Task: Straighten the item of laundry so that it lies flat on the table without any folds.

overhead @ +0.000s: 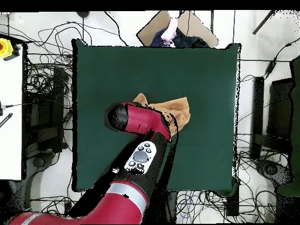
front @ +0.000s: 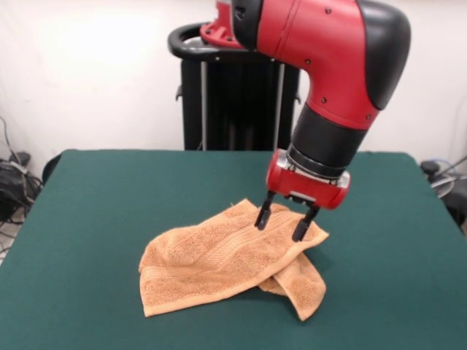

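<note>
The towel (front: 226,266) lies on the table (front: 95,219), a little toward the camera side of the middle in the front view and about midway between the picture's left and right. It is not flat: the main panel spreads out toward the lower left, with a woven band running across it, while a second layer is folded under and sticks out as a rounded flap at the lower right. The upper right corner comes to a point just beside the gripper. The gripper (front: 285,221) hangs from the red and black arm (front: 328,65), which bends down into the scene from above. Its two dark fingers (front: 263,215) stand apart with a clear gap between them, so the pincer is open and grips nothing. The fingertips sit at the towel's upper right edge, over the cloth; whether they touch the fabric cannot be told from this angle. In the overhead view the arm (overhead: 140,126) crosses the table (overhead: 105,70) from the bottom of the picture and covers much of the towel (overhead: 176,108), of which only a peach strip shows beyond the arm's elbow, near the table's middle. The gripper itself is hidden under the arm in that view. Cables (overhead: 41,99) lie on the floor around the table. The black pedestal (front: 233,102) stands behind the table's far edge in the front view, against a white wall (front: 87,73)
</note>
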{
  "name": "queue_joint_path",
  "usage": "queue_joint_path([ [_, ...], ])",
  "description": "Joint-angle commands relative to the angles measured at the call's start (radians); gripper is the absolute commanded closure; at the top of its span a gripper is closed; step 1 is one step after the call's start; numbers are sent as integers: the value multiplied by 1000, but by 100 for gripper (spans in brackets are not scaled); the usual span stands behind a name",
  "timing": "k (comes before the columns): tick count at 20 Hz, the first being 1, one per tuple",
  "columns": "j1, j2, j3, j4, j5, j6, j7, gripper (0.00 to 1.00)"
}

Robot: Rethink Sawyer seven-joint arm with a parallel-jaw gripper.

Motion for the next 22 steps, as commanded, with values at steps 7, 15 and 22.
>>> queue_joint_path([
  [7, 16, 36, 152, 140, 63, -63, 266, 0],
  [15, 31, 9, 158, 186, 81, -72, 282, 0],
  [22, 55, -2, 160, 217, 106, -89, 297, 0],
])
